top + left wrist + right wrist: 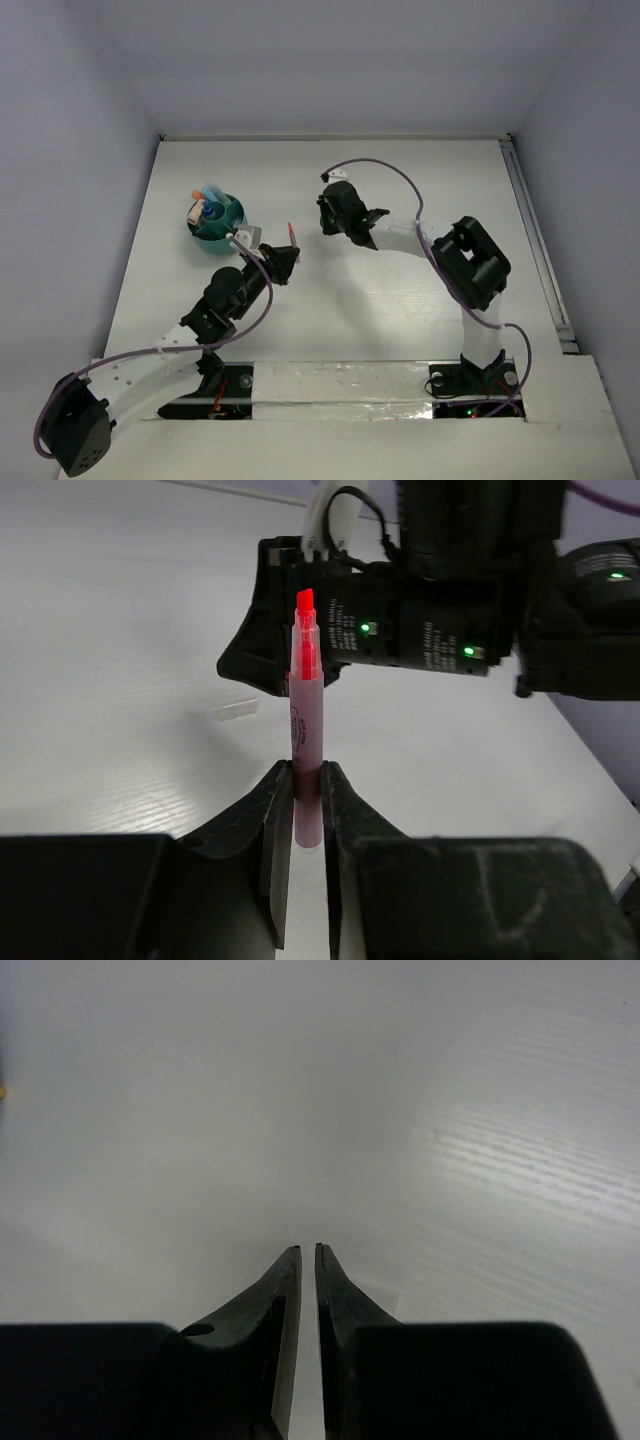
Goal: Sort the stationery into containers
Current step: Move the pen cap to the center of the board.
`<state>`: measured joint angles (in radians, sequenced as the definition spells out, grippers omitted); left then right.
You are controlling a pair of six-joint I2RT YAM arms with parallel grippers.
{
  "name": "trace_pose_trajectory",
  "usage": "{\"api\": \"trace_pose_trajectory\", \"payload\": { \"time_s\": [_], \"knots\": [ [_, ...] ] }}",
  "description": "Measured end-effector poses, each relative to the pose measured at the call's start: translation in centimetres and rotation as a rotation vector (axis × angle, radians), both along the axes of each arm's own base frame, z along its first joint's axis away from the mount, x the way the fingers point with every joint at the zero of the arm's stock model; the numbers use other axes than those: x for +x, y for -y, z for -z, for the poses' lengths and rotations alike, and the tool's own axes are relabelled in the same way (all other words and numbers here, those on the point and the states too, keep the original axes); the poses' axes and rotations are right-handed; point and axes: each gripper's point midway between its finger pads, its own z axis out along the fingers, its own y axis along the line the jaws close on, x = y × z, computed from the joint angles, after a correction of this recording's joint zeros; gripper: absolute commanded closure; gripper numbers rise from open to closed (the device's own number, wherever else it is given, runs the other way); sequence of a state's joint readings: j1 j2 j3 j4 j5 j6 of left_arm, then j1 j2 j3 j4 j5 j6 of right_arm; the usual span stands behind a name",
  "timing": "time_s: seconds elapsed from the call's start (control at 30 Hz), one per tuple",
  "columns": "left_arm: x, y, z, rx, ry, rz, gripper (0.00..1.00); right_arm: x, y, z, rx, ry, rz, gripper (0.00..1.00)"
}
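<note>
Left wrist: left hand (307, 770) pinches a slim, smooth pink marker (305, 695) upright; right hand (307, 1249) narrowly parted, empty.

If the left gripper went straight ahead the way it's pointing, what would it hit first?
Probably the right gripper, dead ahead of the left gripper and the marker it holds; the top view shows bare table between them.

Tally as I see it. Arms of mine: two. Grippers: two, my left gripper (305, 772) and right gripper (307, 1250). One teal pot (230, 232). One pink marker (304, 720). Of the stationery pieces (207, 207) standing in the pot I count at least three by colour: orange, blue, white; exact number unclear to me. One small clear scrap (238, 711)
</note>
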<state>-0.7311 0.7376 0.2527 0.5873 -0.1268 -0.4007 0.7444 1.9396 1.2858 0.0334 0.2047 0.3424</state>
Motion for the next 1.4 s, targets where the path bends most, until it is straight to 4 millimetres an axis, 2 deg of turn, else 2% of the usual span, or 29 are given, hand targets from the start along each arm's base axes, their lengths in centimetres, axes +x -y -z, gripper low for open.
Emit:
{"api": "trace_pose_trajectory", "payload": {
  "time_s": [0.1, 0.23, 0.6, 1.03, 1.4],
  "knots": [
    [0.0, -0.2, -0.3, -0.007, 0.009, -0.006, 1.00, 2.0, 0.0, 1.2, -0.021, -0.012, 0.000, 0.84],
    [0.0, -0.2, -0.2, 0.000, 0.004, -0.008, 1.00, 3.5, 0.2, 2.4, -0.050, -0.023, -0.003, 0.85],
    [-0.1, -0.3, -0.1, 0.004, 0.002, -0.009, 1.00, 3.3, -0.8, 2.3, -0.060, -0.034, -0.072, 0.88],
    [-0.1, -0.3, -0.1, 0.004, 0.001, -0.008, 1.00, 3.6, -0.6, 4.6, -0.088, -0.067, -0.079, 0.88],
    [-0.1, -0.3, -0.1, 0.004, 0.002, -0.008, 1.00, 3.2, -1.3, 4.0, -0.059, -0.078, -0.112, 0.89]
  ]
}}
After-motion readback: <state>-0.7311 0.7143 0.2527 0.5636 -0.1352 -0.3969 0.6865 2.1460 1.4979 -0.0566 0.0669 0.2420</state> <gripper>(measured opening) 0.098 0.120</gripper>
